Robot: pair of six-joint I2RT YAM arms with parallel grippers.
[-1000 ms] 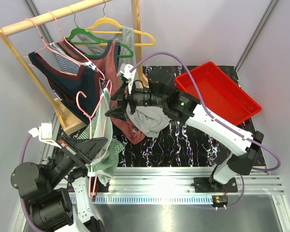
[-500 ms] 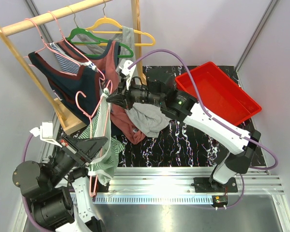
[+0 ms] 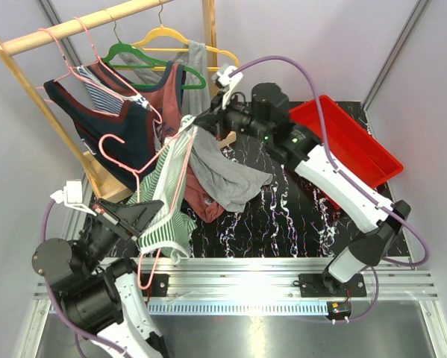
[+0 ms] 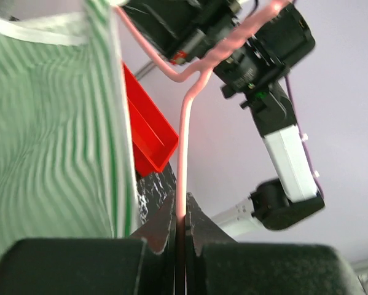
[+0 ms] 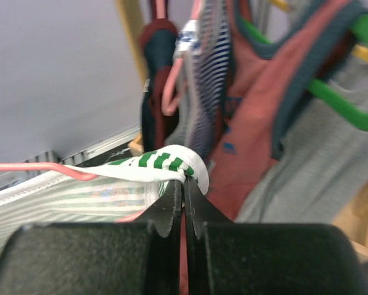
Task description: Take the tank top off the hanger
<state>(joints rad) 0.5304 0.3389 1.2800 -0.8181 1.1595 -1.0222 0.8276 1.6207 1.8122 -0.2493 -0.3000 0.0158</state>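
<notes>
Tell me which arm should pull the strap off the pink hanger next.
Right. Right jaws pinch the green-striped tank top strap and can likely pull it off; left jaws clamp the pink hanger wire, a good anchor.

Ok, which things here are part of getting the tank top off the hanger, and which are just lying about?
In the job: striped tank top, pink hanger, left hand, right hand.
Lying about: red bin, wooden rack, grey garment, maroon top, navy top.

Green-and-white striped tank top [image 3: 163, 216] drapes off a tilted pink hanger [image 4: 182, 153], strap bunched at its end.
</notes>
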